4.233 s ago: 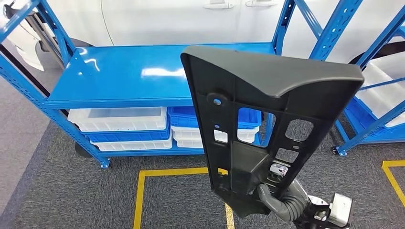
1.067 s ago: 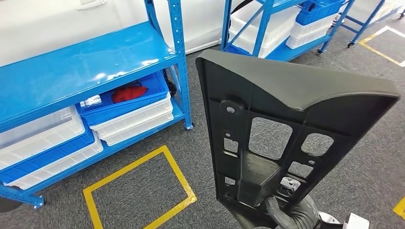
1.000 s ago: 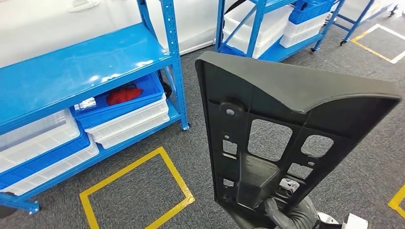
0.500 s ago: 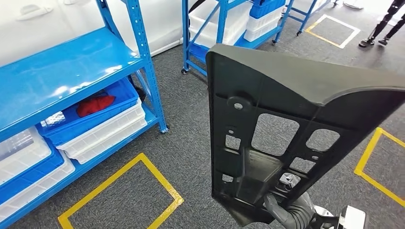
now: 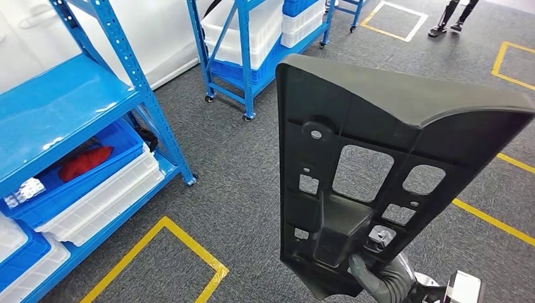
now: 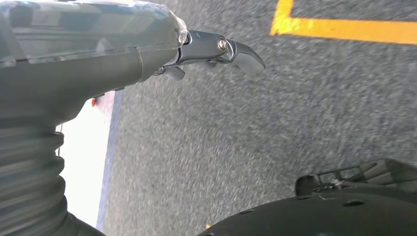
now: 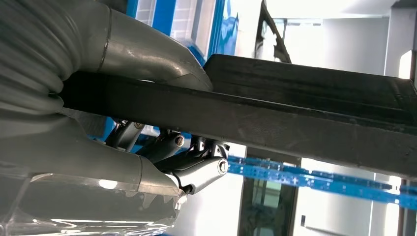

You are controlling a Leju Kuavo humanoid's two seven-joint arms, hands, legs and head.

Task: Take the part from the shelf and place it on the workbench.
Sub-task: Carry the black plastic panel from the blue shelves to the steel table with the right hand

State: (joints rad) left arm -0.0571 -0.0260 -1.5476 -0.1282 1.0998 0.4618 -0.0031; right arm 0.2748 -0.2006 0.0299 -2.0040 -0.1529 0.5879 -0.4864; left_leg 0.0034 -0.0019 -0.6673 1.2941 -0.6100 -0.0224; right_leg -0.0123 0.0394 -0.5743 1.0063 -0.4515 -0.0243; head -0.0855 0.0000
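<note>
Looking at the left of the head view, you see a blue shelf rack (image 5: 69, 107) with bins stowed under its bare blue deck. One blue bin (image 5: 76, 180) holds a red item (image 5: 85, 163) and, near its left end, a small clear packet (image 5: 24, 189); what the packet contains cannot be told. Below that bin sit stacked white bins (image 5: 104, 202), contents not visible. At the upper centre of the frame a second blue rack on castors (image 5: 243, 60) carries more white bins (image 5: 243, 35) and a stack of blue and white bins (image 5: 301, 19); their contents cannot be told either.

Note the right hand (image 5: 378, 278) at the lower right of the head view: it grips the black plastic part (image 5: 378, 158) by its lower end. In the right wrist view the grey thumb (image 7: 162, 51) lies on one face of the part (image 7: 305, 113) and the darker fingers (image 7: 196, 169) close against the opposite face. The part stands upright in front of the camera, wide end up, cut-outs facing you, above grey carpet (image 5: 240, 164) marked with yellow tape lines (image 5: 486, 218).

Note the left hand (image 6: 147, 54) in the left wrist view: it holds nothing, and its dark fingers (image 6: 236, 51) extend over the carpet. A person's legs (image 5: 453, 16) appear at the top right of the head view.
</note>
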